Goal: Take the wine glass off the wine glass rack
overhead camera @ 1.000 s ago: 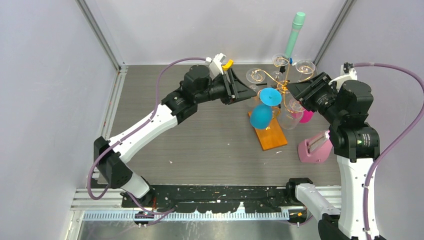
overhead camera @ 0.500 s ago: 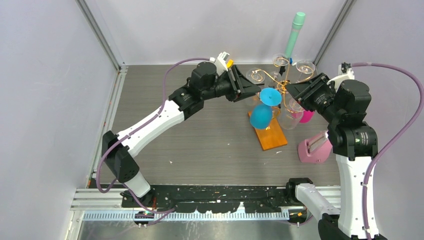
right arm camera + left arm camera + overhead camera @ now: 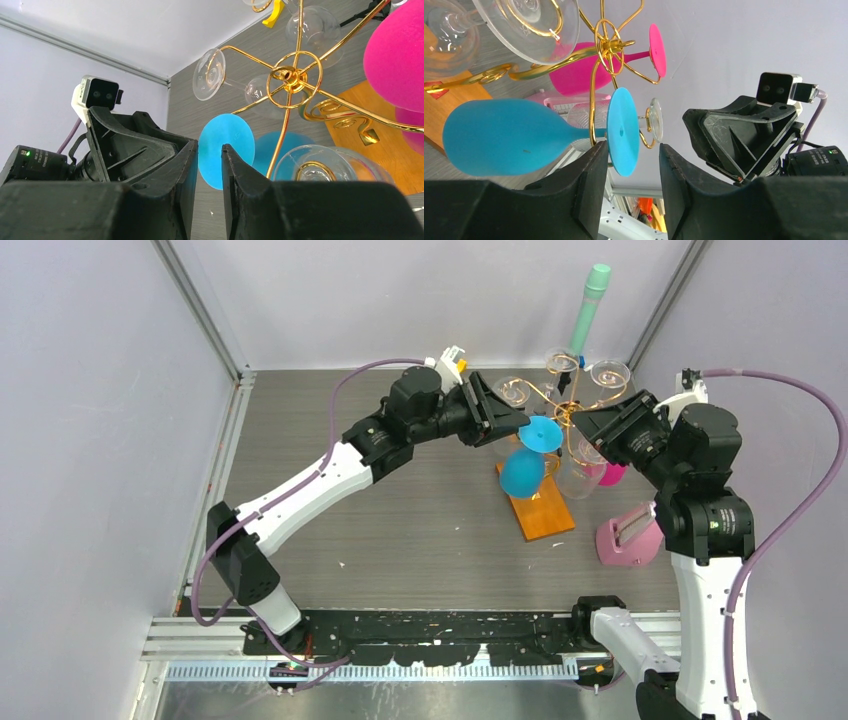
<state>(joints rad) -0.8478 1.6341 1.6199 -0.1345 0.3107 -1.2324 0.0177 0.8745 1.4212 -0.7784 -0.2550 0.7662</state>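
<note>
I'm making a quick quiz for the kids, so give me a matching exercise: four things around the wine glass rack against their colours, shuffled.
As seen from the top view:
1. opaque glass left of the stem
2. opaque glass right of the stem
3. rack base
4. tall tube behind the rack

A. orange-brown
B. mint green
C. blue
D. pink

Pairs: 1-C, 2-D, 3-A, 4-B

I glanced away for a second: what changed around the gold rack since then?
The left pincer slid right, up to the foot of the blue glass, open, gripping nothing. The right pincer barely shifted; the rack and the other glasses stayed put.
</note>
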